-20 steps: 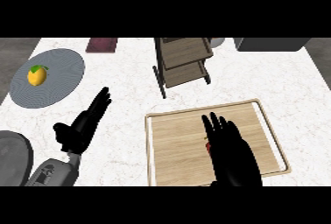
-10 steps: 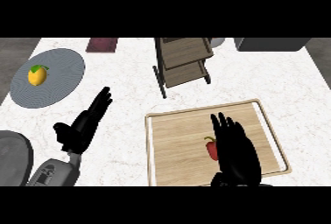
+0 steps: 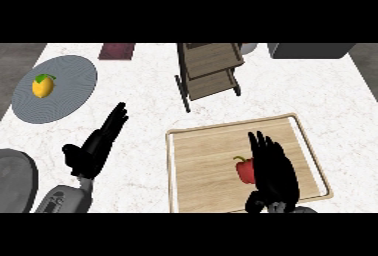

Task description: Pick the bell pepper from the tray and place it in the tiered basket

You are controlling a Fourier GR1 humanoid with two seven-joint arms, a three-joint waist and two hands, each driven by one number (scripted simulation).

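A red bell pepper [image 3: 244,170] lies on the wooden tray [image 3: 199,165] at the lower right of the counter. My right hand [image 3: 272,169] sits over the tray just right of the pepper, fingers straight and open, partly covering its right side. The wooden tiered basket [image 3: 210,70] stands at the top middle, beyond the tray. My left hand [image 3: 97,145] rests open on the counter left of the tray, fingers pointing up.
A grey plate [image 3: 70,85] with a yellow lemon [image 3: 43,85] sits at the upper left. A dark red mat [image 3: 117,50] lies at the top edge, a dark container [image 3: 310,50] at the top right, and a grey round object [image 3: 15,177] at the lower left.
My right hand has sunk lower toward the tray and shifted right, uncovering the red pepper. The left hand has stayed put.
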